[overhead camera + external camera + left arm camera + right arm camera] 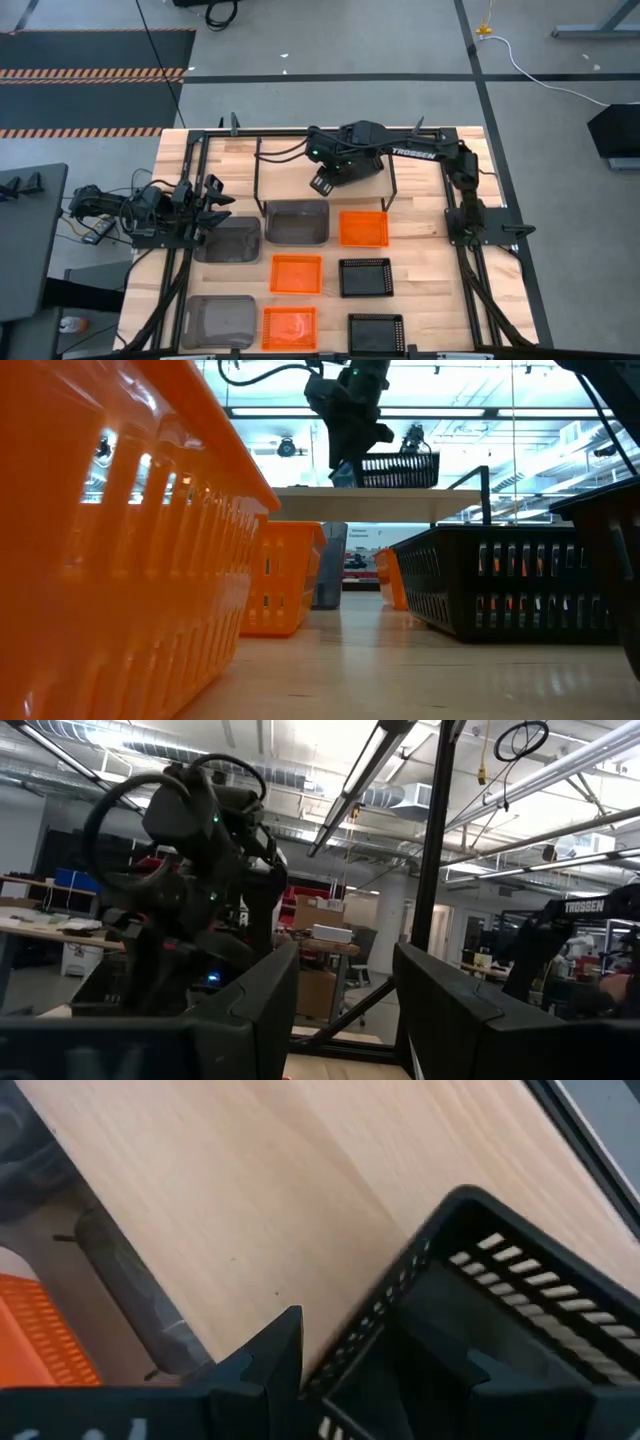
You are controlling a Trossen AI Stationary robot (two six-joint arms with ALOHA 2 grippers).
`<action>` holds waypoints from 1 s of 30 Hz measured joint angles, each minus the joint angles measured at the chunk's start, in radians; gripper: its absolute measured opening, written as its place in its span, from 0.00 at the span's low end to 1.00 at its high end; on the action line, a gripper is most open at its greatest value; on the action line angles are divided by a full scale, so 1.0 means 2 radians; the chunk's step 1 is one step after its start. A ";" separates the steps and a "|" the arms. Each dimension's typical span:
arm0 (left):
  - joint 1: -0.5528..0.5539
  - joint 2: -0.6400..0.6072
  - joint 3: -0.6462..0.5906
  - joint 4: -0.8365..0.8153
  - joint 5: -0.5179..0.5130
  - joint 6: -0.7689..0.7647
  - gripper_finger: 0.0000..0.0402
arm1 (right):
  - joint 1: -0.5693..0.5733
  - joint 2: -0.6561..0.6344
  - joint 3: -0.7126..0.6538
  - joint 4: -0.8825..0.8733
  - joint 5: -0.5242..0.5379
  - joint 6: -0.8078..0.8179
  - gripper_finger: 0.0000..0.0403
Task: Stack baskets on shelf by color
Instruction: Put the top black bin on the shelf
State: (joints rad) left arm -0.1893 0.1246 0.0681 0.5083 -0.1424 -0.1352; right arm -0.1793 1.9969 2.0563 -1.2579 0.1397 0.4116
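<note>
Right fingers (385, 1380): part open astride 1 wall of a black mesh basket (520, 1300), which rests on the shelf (260, 1190) board.
Left fingers (345, 1010): spread, empty, parked at bench edge.
Advice: check the basket sits flat, then back away.

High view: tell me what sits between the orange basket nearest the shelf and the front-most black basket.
In the high view, another black basket lies between that orange basket and the front black basket.
</note>
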 joint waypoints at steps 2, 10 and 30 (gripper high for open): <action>0.000 0.000 0.000 0.000 -0.001 0.000 0.43 | -0.002 -0.002 0.000 -0.001 0.001 0.000 0.37; 0.000 0.000 0.000 0.000 -0.007 0.000 0.43 | -0.003 0.000 0.000 -0.026 0.015 -0.021 0.37; 0.000 0.000 0.000 -0.006 -0.007 0.008 0.43 | 0.021 -0.002 -0.013 -0.132 0.038 -0.107 0.05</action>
State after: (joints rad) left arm -0.1891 0.1246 0.0681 0.4969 -0.1574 -0.1192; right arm -0.1372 1.9930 2.0308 -1.5225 0.2160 0.1981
